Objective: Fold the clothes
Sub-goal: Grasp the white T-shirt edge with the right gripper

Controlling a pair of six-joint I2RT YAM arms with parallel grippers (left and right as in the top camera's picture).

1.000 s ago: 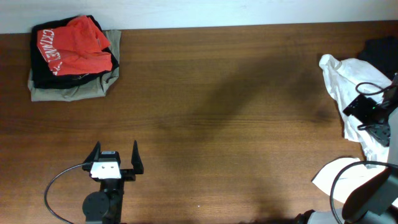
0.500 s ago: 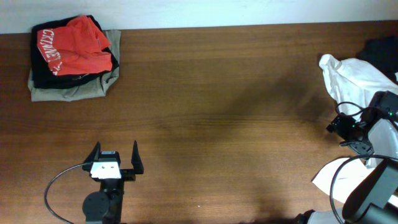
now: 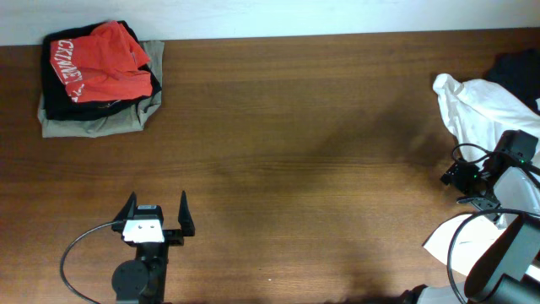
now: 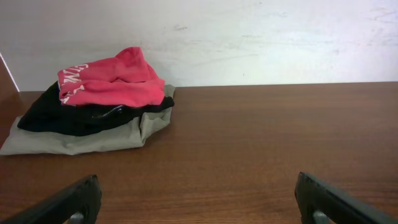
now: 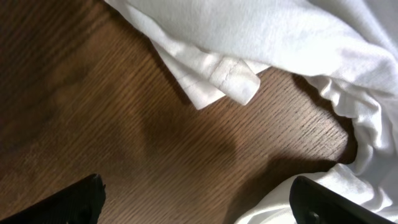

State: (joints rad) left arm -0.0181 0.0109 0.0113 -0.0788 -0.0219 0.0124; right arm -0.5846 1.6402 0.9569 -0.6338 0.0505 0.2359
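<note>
The right hand (image 3: pixel 462 179) is released, its fingers (image 5: pixel 81 196) spread wide, at the near edge of the crumpled white garment (image 3: pixel 481 110) on the right end of the surface (image 3: pixel 295 152). In the wrist view a hemmed corner of that garment lies just ahead of the fingers on bare wood. A dark cloth (image 3: pixel 519 72), possibly another garment, shows behind it. The left hand (image 3: pixel 157 209), also released, sits front left, well apart from the folded pile (image 3: pixel 93 114) in the far left corner, with a red shirt (image 3: pixel 101 63) on top.
</note>
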